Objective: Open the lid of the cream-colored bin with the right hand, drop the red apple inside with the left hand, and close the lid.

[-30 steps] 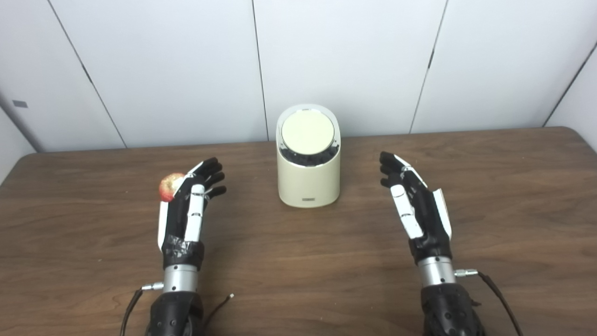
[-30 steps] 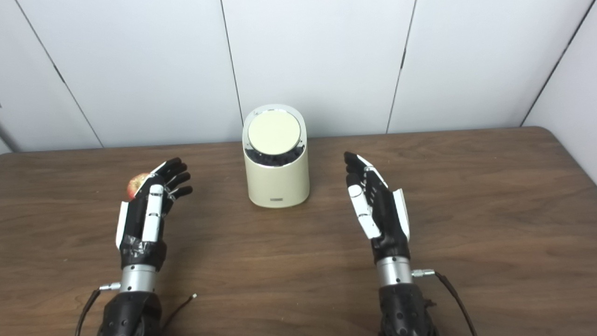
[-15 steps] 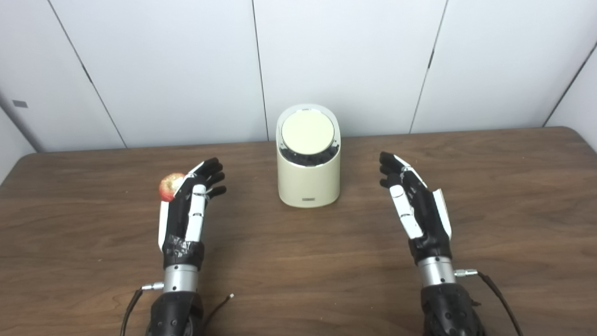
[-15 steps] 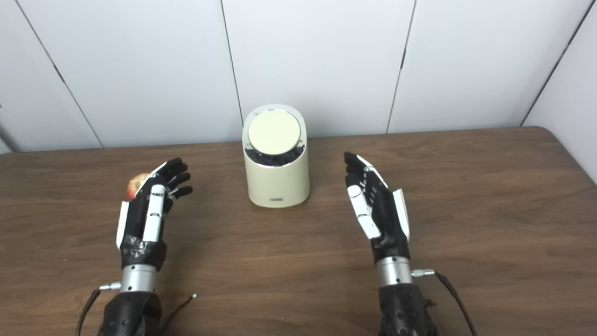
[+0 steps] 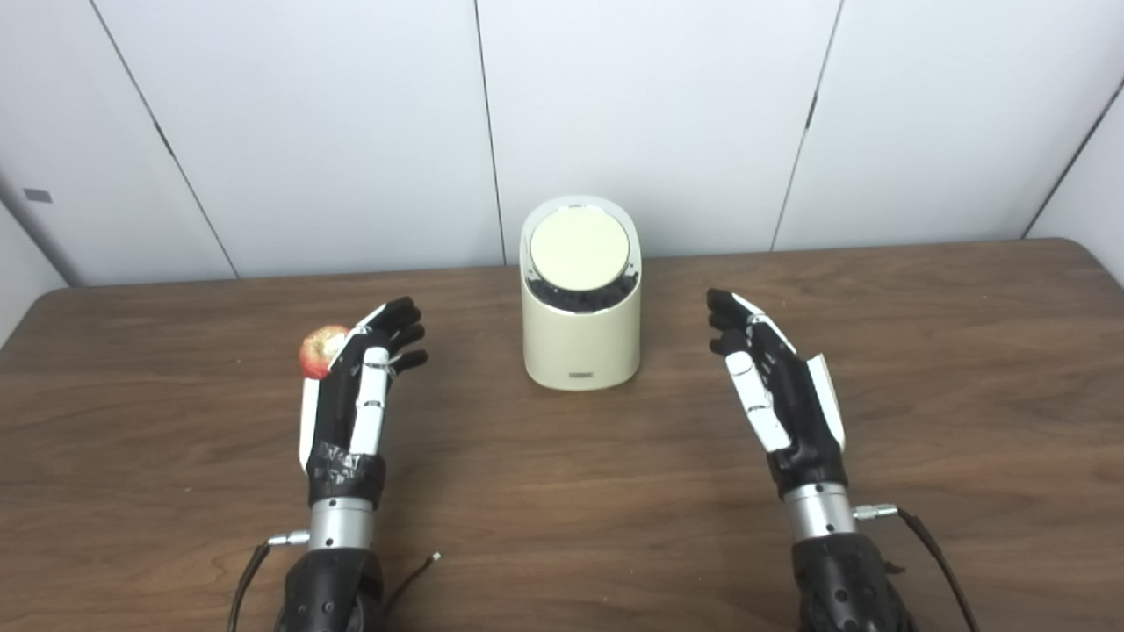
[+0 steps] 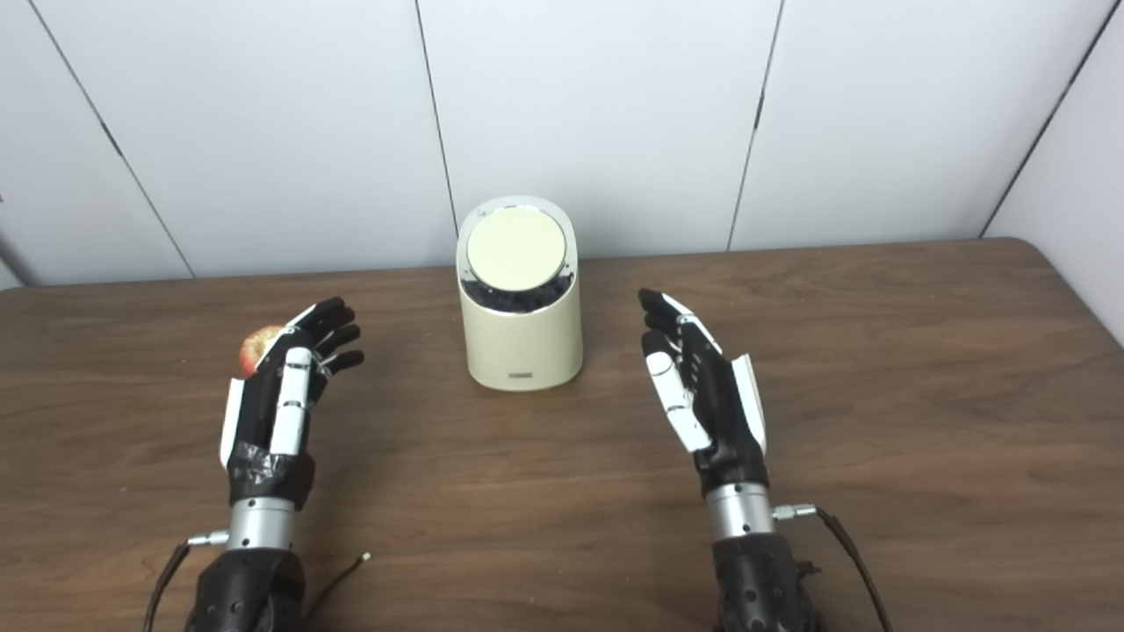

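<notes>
The cream-colored bin [image 5: 580, 338] stands upright at the middle back of the table, its round lid [image 5: 580, 247] shut and tilted toward me. A red apple [image 5: 318, 349] lies on the table left of the bin, partly hidden behind my left hand [image 5: 358, 386]. That hand is open and empty, fingers stretched forward, just right of the apple. My right hand [image 5: 777, 391] is open and empty, to the right of the bin and a little nearer to me, apart from it.
The brown wooden table [image 5: 562, 491] runs to a white panelled wall behind. Its right back corner [image 5: 1084, 250] is rounded. Thin cables [image 5: 413, 570] trail from both wrists near the front edge.
My right hand has shifted slightly left toward the bin. The left hand, apple and bin have not moved.
</notes>
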